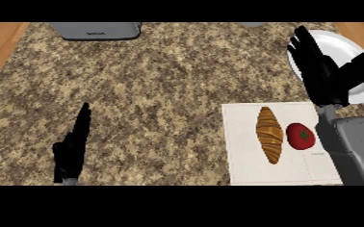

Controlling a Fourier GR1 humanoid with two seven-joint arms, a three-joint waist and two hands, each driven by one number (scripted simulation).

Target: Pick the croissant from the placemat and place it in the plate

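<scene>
A golden-brown croissant (269, 134) lies lengthwise on the white placemat (245, 166) at the lower right. The white plate (334, 43) sits at the far right edge, partly hidden by my right hand (321, 69). That hand is open, fingers straight and pointing away, raised over the plate's left part and beyond the placemat's far edge; it holds nothing. My left hand (73, 146) is open at the lower left, fingers up, well away from the croissant.
A red tomato (301, 135) rests on the placemat just right of the croissant. A grey appliance (97, 30) stands at the counter's far edge. Wooden surface (10, 36) shows at the left. Speckled granite counter (156, 91) spreads between the hands.
</scene>
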